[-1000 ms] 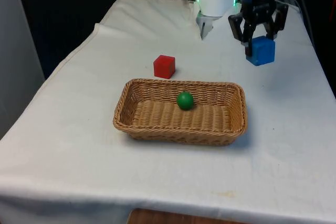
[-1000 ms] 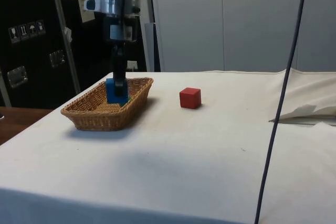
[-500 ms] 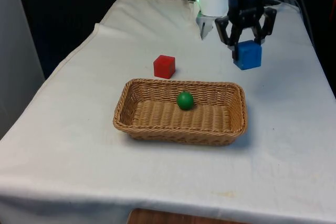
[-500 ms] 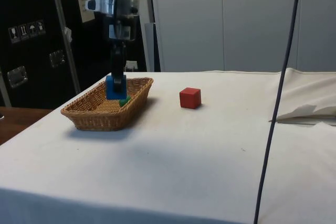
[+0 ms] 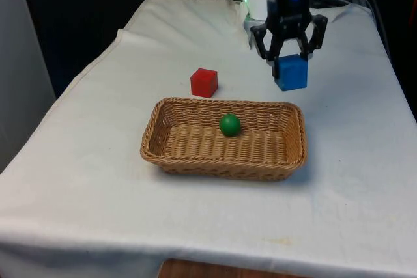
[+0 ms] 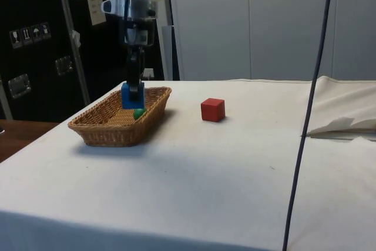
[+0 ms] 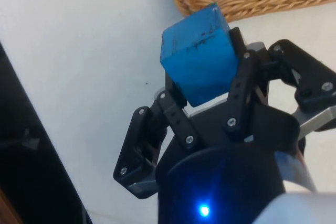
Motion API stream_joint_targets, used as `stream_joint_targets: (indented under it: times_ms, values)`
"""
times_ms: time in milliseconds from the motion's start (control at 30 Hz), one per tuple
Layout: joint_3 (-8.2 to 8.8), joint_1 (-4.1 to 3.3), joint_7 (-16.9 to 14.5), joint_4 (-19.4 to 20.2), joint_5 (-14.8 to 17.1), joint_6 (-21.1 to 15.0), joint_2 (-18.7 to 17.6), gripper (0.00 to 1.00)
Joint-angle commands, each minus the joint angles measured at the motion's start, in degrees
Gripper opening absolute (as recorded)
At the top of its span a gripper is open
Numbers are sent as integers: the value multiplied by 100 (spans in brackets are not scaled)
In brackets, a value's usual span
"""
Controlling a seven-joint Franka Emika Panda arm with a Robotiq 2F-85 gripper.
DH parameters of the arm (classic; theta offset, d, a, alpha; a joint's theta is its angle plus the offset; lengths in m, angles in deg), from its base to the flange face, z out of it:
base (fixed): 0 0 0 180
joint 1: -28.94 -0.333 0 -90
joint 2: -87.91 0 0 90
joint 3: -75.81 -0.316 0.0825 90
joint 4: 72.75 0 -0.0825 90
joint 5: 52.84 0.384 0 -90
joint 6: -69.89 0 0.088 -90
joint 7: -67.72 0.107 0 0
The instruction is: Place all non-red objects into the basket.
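One camera looks along the table from its near end. Another looks low across from the side. Both see the brown woven basket (image 5: 163, 136) (image 6: 88, 130).

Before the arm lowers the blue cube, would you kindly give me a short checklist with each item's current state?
1. gripper holds the blue cube firmly: ok.
2. Cube carried above the cloth: ok.
3. Cube over the basket: not ok; in the wrist view its rim lies ahead.
4. Green ball inside the basket: ok.
5. Free floor space in the basket: ok.
6. Red cube outside the basket: ok.
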Motion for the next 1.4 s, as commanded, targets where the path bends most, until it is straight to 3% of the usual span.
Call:
stream_joint_targets:
  times_ms: [0, 500, 1033, 1067, 1100, 1367]
  values:
    - [17, 23, 0, -40, 40, 0, -34, 0]
    - [183, 23, 149, -183, 80, -17, -241, 0]
    - [155, 40, 544, -1008, 132, 29, -945, 0]
    - [183, 17, 533, -934, 80, 0, -888, 0]
    - [155, 46, 556, -1054, 138, 23, -991, 0]
    - [178, 52, 670, -1438, 218, 0, -1398, 0]
